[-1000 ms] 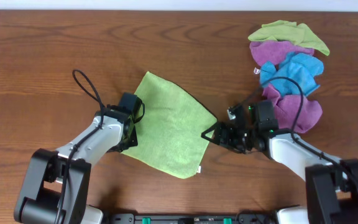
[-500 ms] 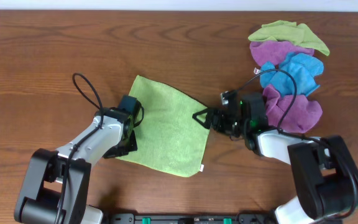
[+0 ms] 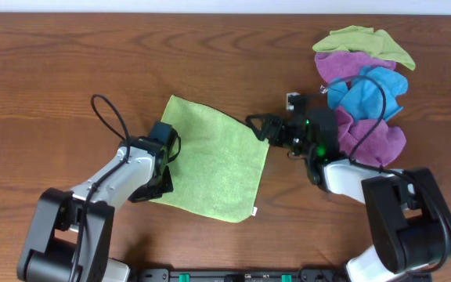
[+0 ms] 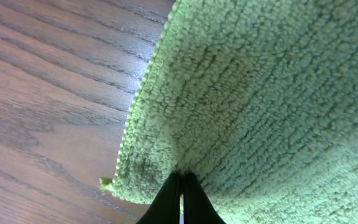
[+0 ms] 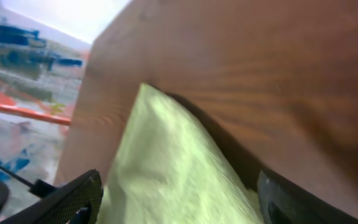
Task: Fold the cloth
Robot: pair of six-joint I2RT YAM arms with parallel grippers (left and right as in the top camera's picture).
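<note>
Blurred cloth [image 5: 166, 168] in right wrist view, cropped in left wrist view, tag [image 3: 251, 210] barely discernible overhead

A dark brown wooden desk [image 3: 69, 63] stretches out in front of me. A lime-green cloth [image 3: 214, 168] lies spread flat near its middle, turned like a diamond, with a small white tag [image 3: 252, 210] at the corner nearest the front edge. Toward the far right corner sit crumpled purple cloths [image 3: 343, 66], a blue cloth [image 3: 370, 90] and a second green cloth [image 3: 362, 41], heaped together.
</note>
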